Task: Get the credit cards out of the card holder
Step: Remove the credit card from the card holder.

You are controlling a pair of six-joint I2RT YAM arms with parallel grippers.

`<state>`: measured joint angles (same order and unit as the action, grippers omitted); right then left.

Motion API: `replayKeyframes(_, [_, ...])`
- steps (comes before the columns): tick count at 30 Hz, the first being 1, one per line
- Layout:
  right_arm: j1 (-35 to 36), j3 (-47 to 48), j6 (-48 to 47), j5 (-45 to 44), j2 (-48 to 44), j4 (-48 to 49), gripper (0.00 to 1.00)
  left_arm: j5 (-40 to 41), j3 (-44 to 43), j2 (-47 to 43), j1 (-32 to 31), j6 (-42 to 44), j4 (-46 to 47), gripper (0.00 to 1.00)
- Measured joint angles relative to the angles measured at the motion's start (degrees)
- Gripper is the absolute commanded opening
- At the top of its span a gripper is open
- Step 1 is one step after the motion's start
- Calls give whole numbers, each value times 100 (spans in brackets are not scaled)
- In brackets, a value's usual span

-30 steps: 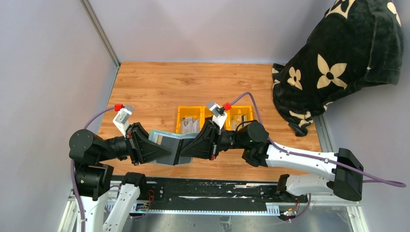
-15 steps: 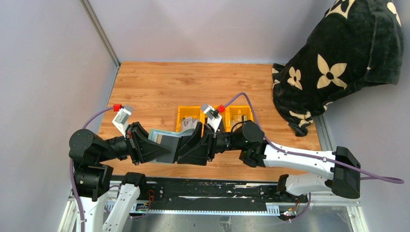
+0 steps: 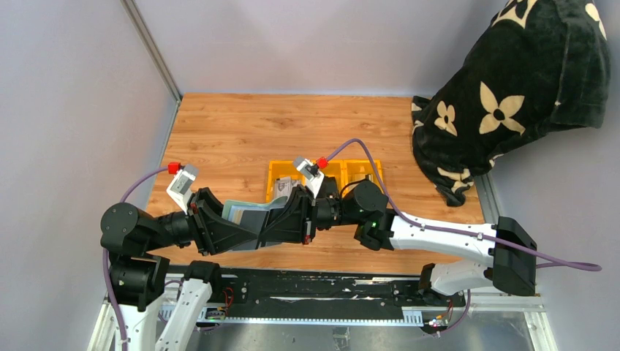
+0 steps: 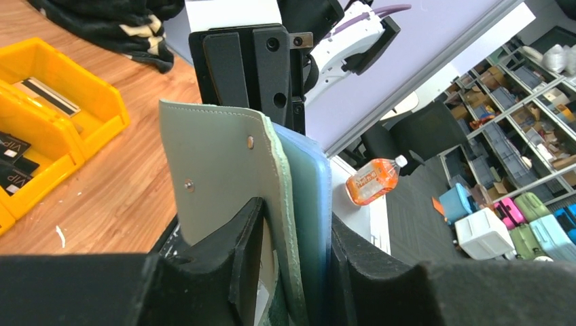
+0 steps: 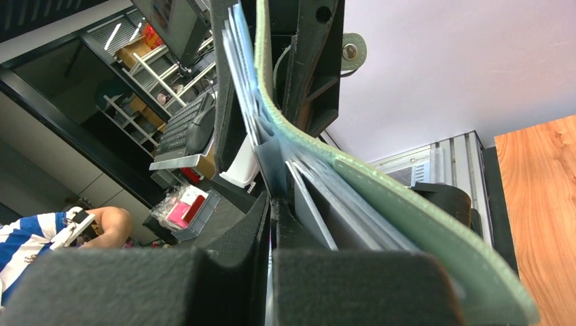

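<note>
The sage-green card holder (image 3: 245, 213) hangs half folded above the table's near edge, between my two grippers. My left gripper (image 3: 232, 225) is opening on its green cover (image 4: 224, 170) and blue-grey inner leaf (image 4: 314, 204), fingertips around (image 4: 292, 231). My right gripper (image 3: 284, 218) faces it from the right and shows behind the wallet in the left wrist view (image 4: 248, 64). In the right wrist view its jaws (image 5: 272, 204) are shut on a thin bluish sheet inside the wallet, a card by its look. Several grey credit cards (image 5: 319, 197) fan out between it and the curving green cover (image 5: 401, 197).
A yellow three-compartment bin (image 3: 325, 170) stands just behind the grippers, with cards lying in it (image 4: 47, 95). A black flower-patterned cloth (image 3: 512, 80) covers the back right corner. Grey walls close the left and back sides.
My right gripper has moved left toward the left gripper, folding the open wallet narrower. The left arm has shifted slightly left and down.
</note>
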<state>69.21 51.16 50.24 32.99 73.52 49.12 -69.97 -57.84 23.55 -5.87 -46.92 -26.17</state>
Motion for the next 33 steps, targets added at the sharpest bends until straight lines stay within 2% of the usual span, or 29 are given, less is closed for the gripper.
replayKeyframes(4, [0,0,11,24,0,68,0,-31,0,-15,0,-26,26,35])
replayKeyframes(10, [2,-162,94,87,-26,413,0,-85,90,-50,0,-254,197,22])
replayKeyframes(19, [2,-643,188,35,-177,1119,0,-234,109,-22,0,-369,214,20])
replayKeyframes(33, [2,-914,170,-74,-579,1113,0,-372,87,-7,0,-365,212,17])
